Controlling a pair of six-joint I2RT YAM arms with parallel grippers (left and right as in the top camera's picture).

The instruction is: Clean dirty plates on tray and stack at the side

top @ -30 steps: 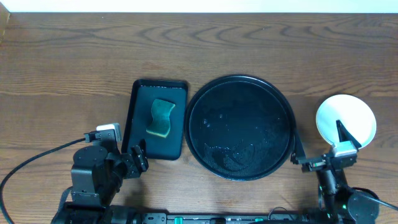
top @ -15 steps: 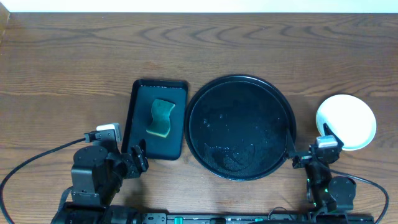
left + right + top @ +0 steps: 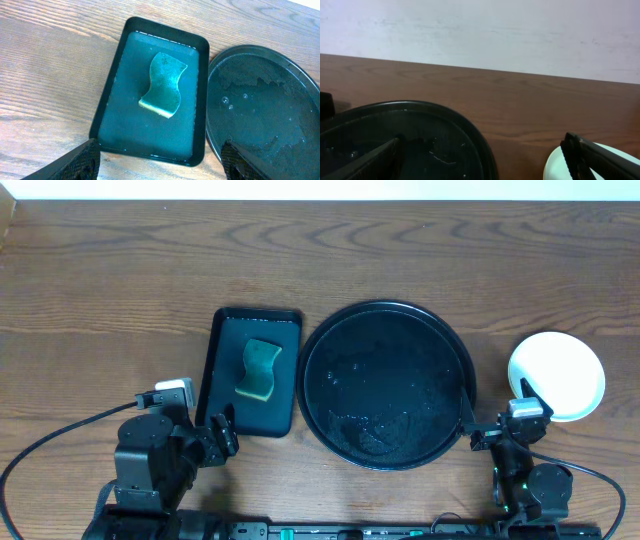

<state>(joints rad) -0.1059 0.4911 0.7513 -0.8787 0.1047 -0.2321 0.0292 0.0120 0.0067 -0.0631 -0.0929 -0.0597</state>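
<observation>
Wood-grain table (image 3: 100, 280) fills the overhead frame, with a pale wall strip along the top edge.

Round black tray (image 3: 388, 304) sits centre-right. No plate on it, only a wet film and droplets on the floor, heaviest toward its lower half.

Rectangular black tray (image 3: 275, 405) is just left of it, long side running up the frame. The two rims are near each other; can't tell if they touch. Shallow water shows inside in the left wrist view.

Plates (image 3: 557, 375) are on bare table at the right edge of the frame, mid-height, clear of the round tray. From above it reads as one pale round disc with a clean top face and no scribbles showing. Can't tell how many are stacked. The right wrist view catches only the rim (image 3: 557, 165), lower right.

Green wavy sponge (image 3: 259, 369) lies flat in the rectangular tray, upper middle, yellow underside showing at its lower edge.

Left gripper (image 3: 160, 144), lower left of the overhead frame, sits at the bottom edge of the rectangular tray. Fingers spread wide, nothing between them.

Right gripper (image 3: 497, 405), lower right, has its fingers spread fully and is empty. One finger is by the round tray's right rim, the other by the plates' lower-left edge. Contact with either: can't tell.
</observation>
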